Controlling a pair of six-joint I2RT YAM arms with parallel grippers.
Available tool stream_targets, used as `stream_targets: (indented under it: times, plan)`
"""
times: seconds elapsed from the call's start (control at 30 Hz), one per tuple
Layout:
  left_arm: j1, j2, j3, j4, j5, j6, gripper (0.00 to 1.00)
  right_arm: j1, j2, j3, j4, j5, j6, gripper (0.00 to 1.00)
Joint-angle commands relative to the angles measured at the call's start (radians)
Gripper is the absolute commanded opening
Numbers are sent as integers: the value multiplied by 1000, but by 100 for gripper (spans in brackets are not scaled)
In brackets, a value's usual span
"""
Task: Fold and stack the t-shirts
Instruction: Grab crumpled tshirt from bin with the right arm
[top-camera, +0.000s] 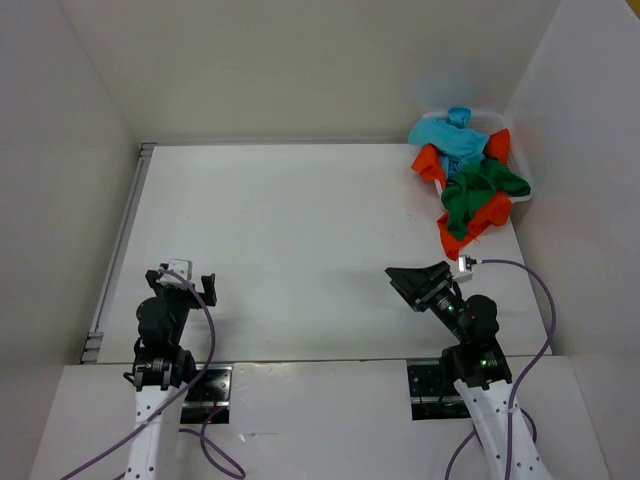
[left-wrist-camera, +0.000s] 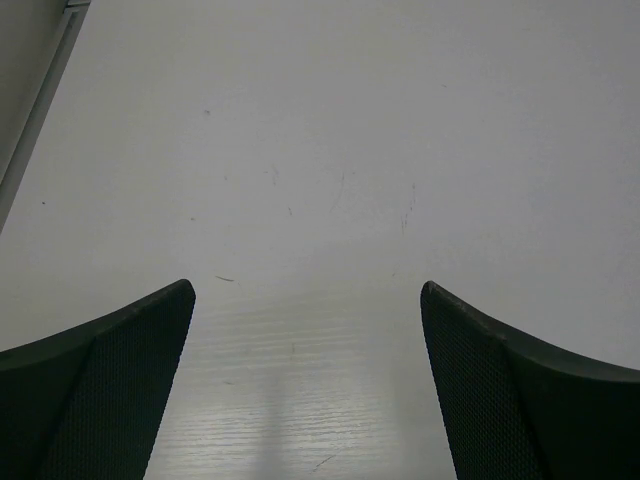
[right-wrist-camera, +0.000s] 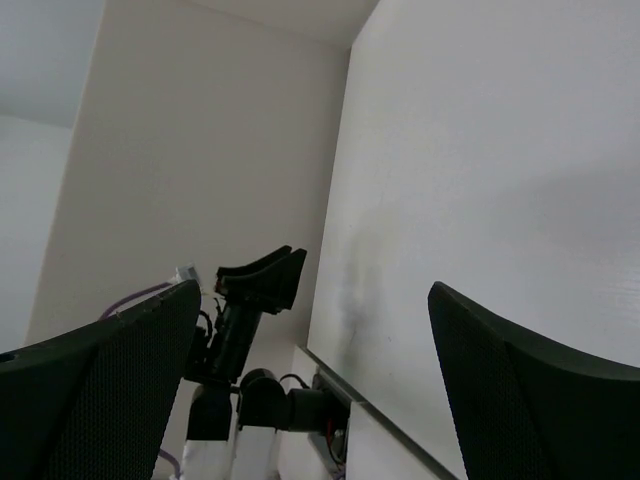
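Three t-shirts lie crumpled together in a heap at the far right in the top view: the turquoise-blue one at the back, the dark green one in the middle, the orange-red one under them and hanging toward the front. My left gripper is open and empty over the near left of the table; in the left wrist view only bare table lies between its fingers. My right gripper is open and empty at the near right, turned sideways to the left; it also shows in the right wrist view.
The shirts sit in and spill over a white mesh basket in the far right corner. White walls enclose the table on the left, back and right. The left arm shows in the right wrist view.
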Motion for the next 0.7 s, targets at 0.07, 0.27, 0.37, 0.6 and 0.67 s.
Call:
stream_targets:
  times: [0.07,0.27,0.37,0.6,0.67]
  plan:
    - [1,-127,-34,21,21,24,100,1,-78,31,-100,107,85,99]
    - [1,-127,-1,7,425,465,100,1,-78,45,94,77,-17,99]
    - [1,-127,44,-31,691,789,100,1,-2,161,65,104,-175,99]
    - [1,-109,53,438,454,990,100,1,561,629,-21,163,-600,99]
    - [1,-97,122,384,368,877,100,10,635,735,-21,255,-704,99]
